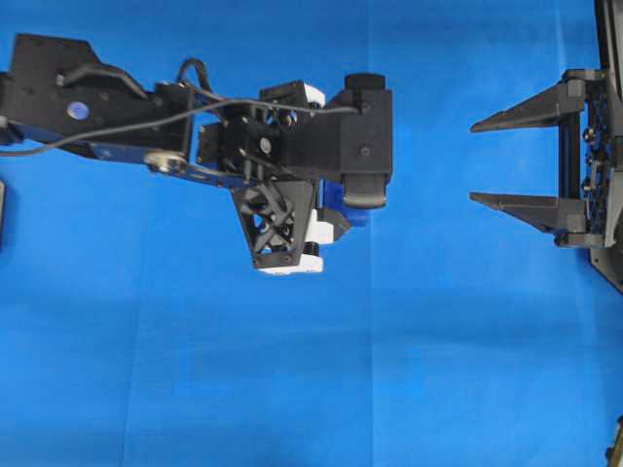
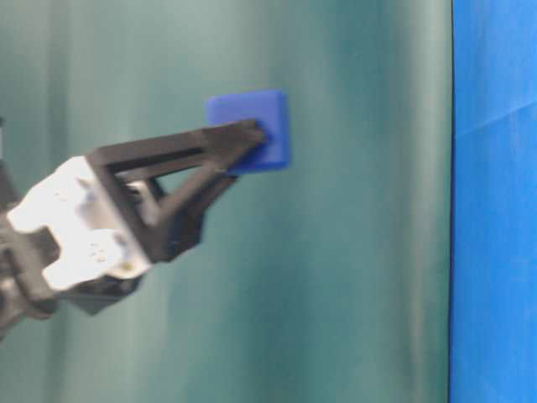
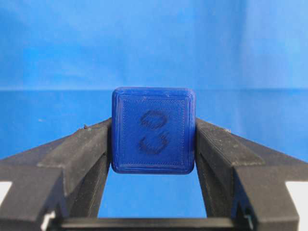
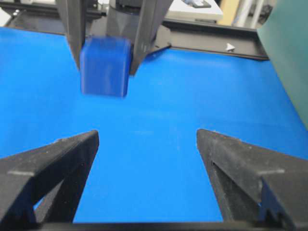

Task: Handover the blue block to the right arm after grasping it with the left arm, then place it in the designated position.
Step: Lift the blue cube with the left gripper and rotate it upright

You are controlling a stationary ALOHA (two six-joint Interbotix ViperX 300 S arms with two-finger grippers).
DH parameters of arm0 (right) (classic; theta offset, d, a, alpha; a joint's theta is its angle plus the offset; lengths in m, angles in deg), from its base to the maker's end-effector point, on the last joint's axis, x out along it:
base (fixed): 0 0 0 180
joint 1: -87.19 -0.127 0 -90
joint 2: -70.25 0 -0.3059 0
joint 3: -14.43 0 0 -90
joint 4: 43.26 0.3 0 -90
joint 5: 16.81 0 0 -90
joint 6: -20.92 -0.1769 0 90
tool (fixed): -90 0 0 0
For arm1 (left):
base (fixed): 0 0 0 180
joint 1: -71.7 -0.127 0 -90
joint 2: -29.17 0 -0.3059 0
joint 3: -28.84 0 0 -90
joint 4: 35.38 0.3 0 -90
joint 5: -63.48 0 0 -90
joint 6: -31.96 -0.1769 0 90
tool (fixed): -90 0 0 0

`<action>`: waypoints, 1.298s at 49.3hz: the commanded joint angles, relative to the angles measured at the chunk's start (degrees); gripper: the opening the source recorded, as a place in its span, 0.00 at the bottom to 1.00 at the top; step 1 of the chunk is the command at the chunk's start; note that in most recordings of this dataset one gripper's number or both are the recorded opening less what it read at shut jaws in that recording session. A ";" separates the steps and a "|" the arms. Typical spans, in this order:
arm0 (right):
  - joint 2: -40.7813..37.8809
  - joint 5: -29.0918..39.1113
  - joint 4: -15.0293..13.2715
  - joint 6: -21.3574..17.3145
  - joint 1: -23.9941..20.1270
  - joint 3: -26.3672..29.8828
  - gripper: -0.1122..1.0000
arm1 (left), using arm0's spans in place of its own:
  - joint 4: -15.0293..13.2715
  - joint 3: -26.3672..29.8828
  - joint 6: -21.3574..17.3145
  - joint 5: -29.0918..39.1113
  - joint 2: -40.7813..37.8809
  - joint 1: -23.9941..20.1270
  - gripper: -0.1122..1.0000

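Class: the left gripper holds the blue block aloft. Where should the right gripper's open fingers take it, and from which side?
Probably by the free end of the blue block that sticks out past the left gripper fingers. The right gripper should come head-on, closing across faces those fingers leave bare.

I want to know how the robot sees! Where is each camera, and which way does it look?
Overhead: above the table, looking straight down at the blue cloth; shows the left arm and the right tool.
Table-level: low and side-on; shows the left tool pinching the blue block.
Left wrist: on the left arm, looking along its fingers at the block.
Right wrist: on the right arm, looking between its open fingers towards the block.
Shared: both wrist views show the same block.
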 commanded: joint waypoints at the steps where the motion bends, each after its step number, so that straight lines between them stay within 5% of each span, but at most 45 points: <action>1: -0.26 -0.26 0.09 -0.18 0.09 1.76 0.95 | 0.18 3.08 -0.18 1.23 2.81 0.18 0.52; 64: -0.26 -0.26 0.09 -0.18 0.00 1.76 0.95 | 0.18 4.13 -0.26 2.55 3.78 -0.79 0.52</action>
